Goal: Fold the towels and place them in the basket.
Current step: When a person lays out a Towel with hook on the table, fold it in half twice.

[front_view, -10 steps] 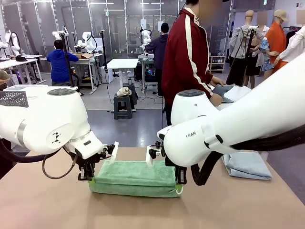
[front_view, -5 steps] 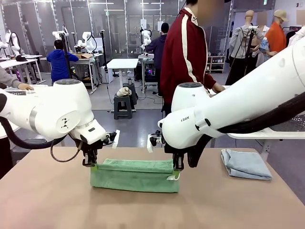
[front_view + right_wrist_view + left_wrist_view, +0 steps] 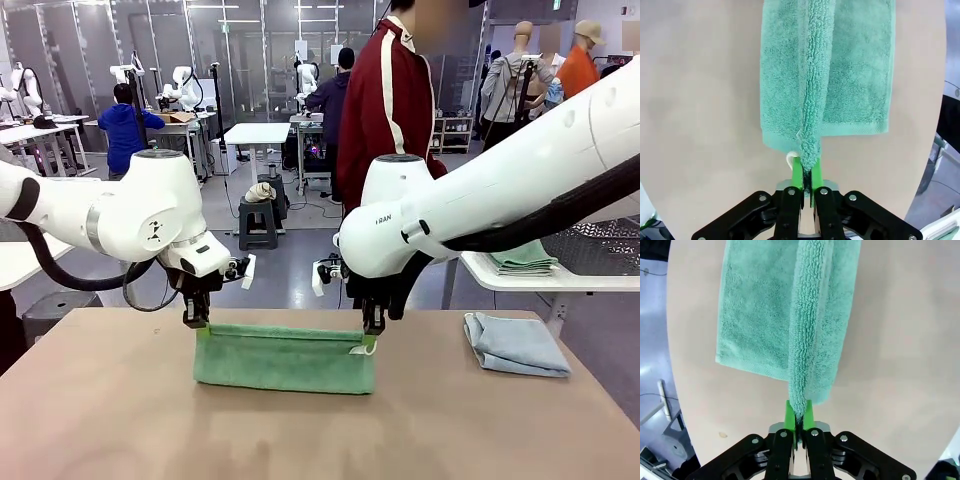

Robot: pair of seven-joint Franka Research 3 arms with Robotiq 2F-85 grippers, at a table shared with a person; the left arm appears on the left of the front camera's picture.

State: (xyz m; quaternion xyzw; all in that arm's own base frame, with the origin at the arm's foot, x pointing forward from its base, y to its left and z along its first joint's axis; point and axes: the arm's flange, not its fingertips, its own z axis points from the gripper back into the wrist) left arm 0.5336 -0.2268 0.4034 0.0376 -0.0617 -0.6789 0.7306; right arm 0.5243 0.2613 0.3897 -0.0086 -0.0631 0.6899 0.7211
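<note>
step: mid-fold, green towel (image 3: 285, 358) held up at mid-surface (image 3: 100, 420), lower part lying flat | left end effector (image 3: 197, 322) pinching its 9 o'clock top corner, right end effector (image 3: 372, 333) pinching the 3 o'clock one | next, my guess: both lay the top edge over evenly

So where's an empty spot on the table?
Bare table left of the green towel and along the near edge; a smaller gap before the blue-grey towel. Crowded mid-table, where the left gripper and right gripper hold it up.
</note>
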